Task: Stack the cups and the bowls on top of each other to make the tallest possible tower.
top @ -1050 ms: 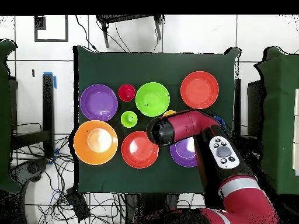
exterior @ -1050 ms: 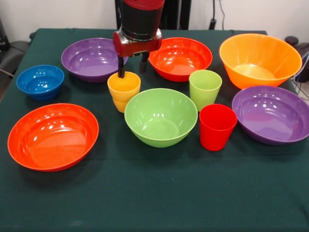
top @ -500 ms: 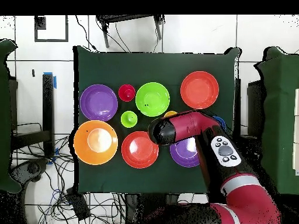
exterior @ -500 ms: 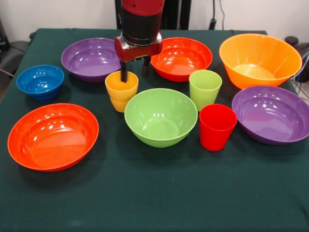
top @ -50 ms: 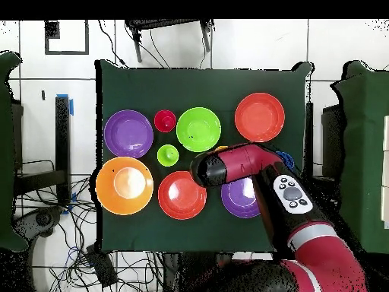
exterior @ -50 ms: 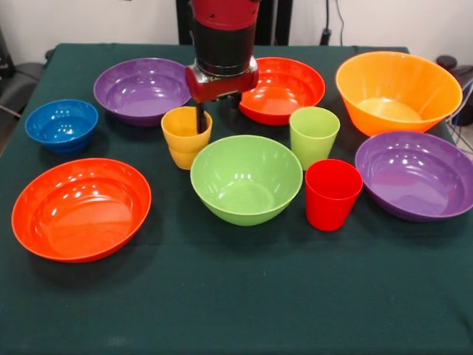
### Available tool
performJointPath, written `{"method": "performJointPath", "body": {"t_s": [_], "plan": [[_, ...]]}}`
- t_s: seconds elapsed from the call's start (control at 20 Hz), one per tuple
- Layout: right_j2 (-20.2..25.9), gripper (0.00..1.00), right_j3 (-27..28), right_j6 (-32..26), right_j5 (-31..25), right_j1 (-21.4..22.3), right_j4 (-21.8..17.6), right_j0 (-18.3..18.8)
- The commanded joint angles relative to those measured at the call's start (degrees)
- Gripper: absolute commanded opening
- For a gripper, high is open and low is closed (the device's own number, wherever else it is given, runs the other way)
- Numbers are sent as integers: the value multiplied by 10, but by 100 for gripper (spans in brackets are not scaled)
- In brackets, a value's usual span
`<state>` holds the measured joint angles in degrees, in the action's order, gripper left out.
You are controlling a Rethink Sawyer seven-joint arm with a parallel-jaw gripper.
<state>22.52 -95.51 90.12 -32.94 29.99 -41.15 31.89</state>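
My gripper [exterior @ -50 ms: 219,111] hangs open over the right rim of the yellow cup [exterior @ -50 ms: 186,137]. One finger [exterior @ -50 ms: 201,118] dips inside the cup and the other stands outside it to the right. The green cup [exterior @ -50 ms: 314,135] and the red cup [exterior @ -50 ms: 332,194] stand upright to the right of the green bowl [exterior @ -50 ms: 246,179]. Every piece stands alone on the cloth, so no tower shows. In the overhead view the arm's head [top @ -50 ms: 209,169] hides the gripper, and only a sliver of the yellow cup [top @ -50 ms: 220,147] shows.
Around the cups sit a purple bowl [exterior @ -50 ms: 140,90], a red-orange bowl [exterior @ -50 ms: 277,89], the large orange bowl [exterior @ -50 ms: 397,90], a second purple bowl [exterior @ -50 ms: 417,174], the small blue bowl [exterior @ -50 ms: 61,124] and another red-orange bowl [exterior @ -50 ms: 80,208]. The dark green cloth [exterior @ -50 ms: 236,296] covers the table.
In the front view the gripper has slid right, further over the yellow cup's right rim. The cup was nudged slightly left. Its fingers stay apart.
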Motion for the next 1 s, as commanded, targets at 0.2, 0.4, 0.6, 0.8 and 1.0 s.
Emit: {"method": "performJointPath", "body": {"t_s": [0.2,0.4,0.6,0.8,1.0], "plan": [[35,0,-8,-82,30,-10,-59,-4],[29,0,2,-80,30,-12,-71,-10],[19,0,7,-73,33,-7,-87,-16],[23,0,10,-73,34,-8,-94,-14],[40,0,17,-83,39,-7,-96,-12]]}}
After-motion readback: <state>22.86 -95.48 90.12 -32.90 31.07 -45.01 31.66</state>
